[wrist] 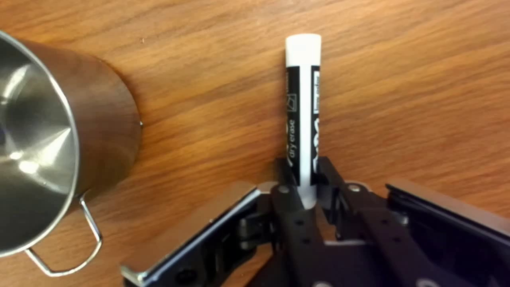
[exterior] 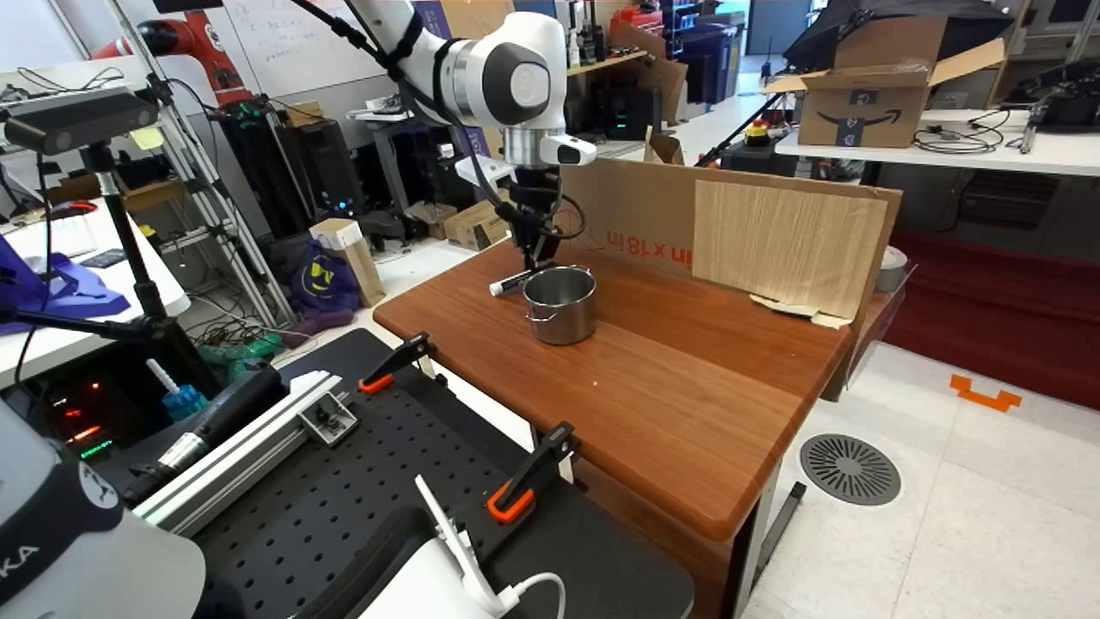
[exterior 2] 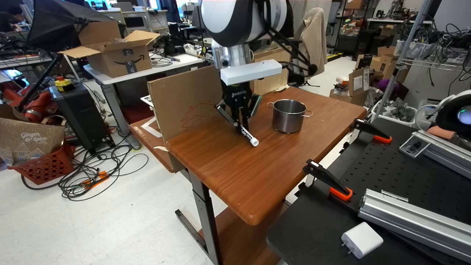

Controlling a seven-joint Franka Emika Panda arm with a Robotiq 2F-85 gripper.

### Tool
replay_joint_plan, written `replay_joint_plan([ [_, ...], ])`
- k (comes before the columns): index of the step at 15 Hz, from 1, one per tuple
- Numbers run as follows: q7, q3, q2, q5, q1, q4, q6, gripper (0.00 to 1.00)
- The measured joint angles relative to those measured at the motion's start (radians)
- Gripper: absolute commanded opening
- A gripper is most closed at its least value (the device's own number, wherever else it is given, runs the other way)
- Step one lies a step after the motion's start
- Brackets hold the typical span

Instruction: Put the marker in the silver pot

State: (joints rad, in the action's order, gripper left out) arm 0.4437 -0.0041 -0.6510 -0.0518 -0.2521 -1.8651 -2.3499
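Note:
The marker is a slim dry-erase pen with a black and white label and a white end. It shows in the wrist view (wrist: 303, 111) and in both exterior views (exterior: 509, 284) (exterior 2: 249, 137). My gripper (wrist: 306, 169) is shut on it near one end, with a finger on each side. The gripper also shows in both exterior views (exterior: 537, 256) (exterior 2: 241, 124). I cannot tell whether the marker touches the table. The silver pot stands upright beside the gripper, apart from it, in both exterior views (exterior: 563, 316) (exterior 2: 287, 119). In the wrist view the pot (wrist: 109, 115) is at the left, partly cut off.
The wooden table (exterior: 653, 395) carries the pot. A cardboard sheet (exterior: 644, 193) stands upright along the table's far edge, behind the gripper. Black clamps (exterior: 537, 473) with orange parts sit along the near edge, beside a black perforated board (exterior: 344, 516).

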Motion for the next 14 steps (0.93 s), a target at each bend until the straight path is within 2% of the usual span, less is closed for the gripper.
replay_joint_plan([
  [7,0.0,0.0,0.085,0.003,0.0,0.002,-0.007,0.05],
  [10,0.001,0.0,0.149,0.033,-0.003,-0.042,-0.039,0.05],
  [14,0.058,-0.02,0.221,0.127,-0.021,-0.136,-0.141,0.05],
])
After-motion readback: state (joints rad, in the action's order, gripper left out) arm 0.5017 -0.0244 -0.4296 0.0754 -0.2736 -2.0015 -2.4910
